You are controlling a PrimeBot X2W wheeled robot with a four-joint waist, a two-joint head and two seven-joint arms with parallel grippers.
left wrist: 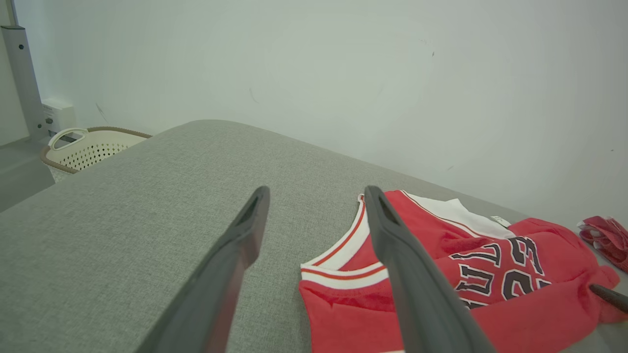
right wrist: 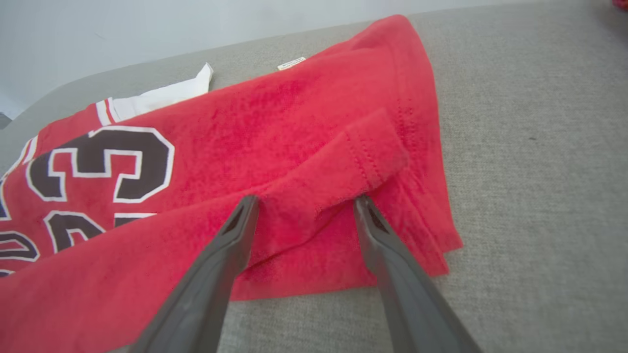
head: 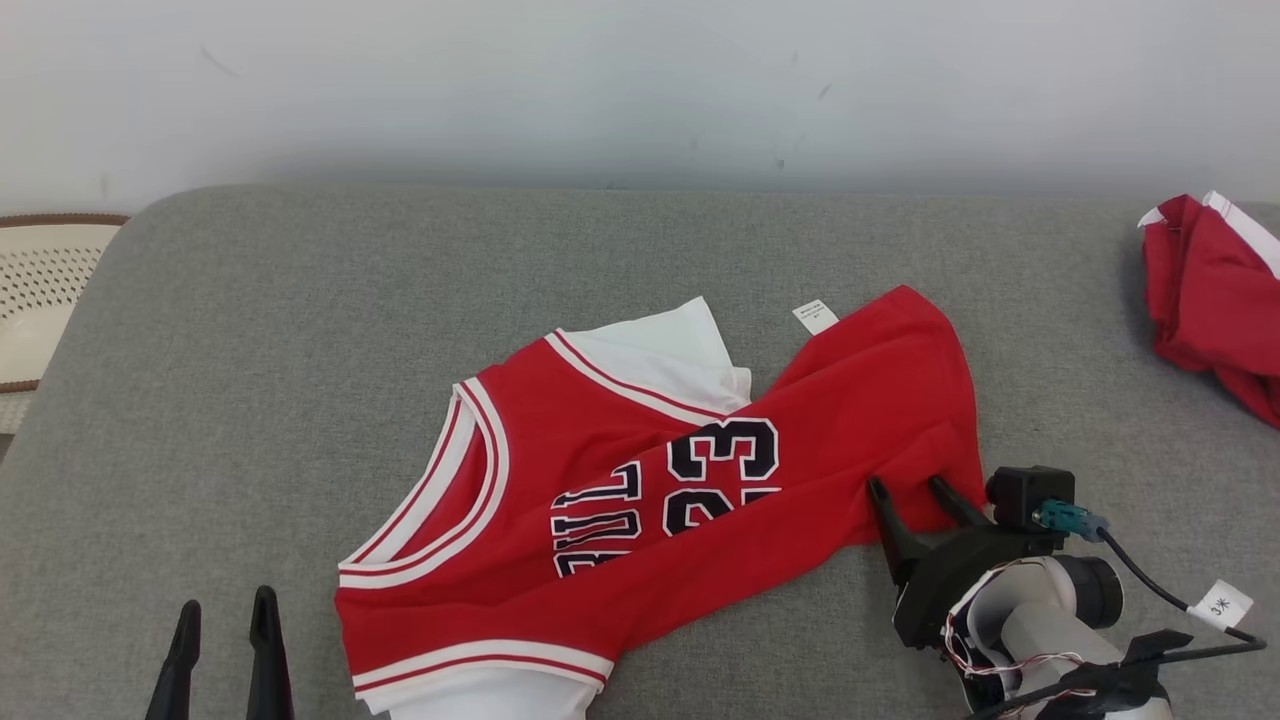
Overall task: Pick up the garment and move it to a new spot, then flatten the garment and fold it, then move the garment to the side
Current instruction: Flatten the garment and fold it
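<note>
The red basketball jersey lies rumpled mid-table, one half flopped across its black "23". By my reckoning it isn't flattened or folded yet. The knit looks soft and fuzzy, with white ribbed trim and stitched hems. At the jersey's right hem the right hand straddles a raised fold, fingers wide, gripping nothing. The left hand hovers wide open beside its collar end, on the table's grey woven cover.

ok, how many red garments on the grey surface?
2. The jersey lies crumpled in the middle, by the right gripper. A second red garment sits at the far right edge, cut off by the frame; others may lie out of view.
</note>
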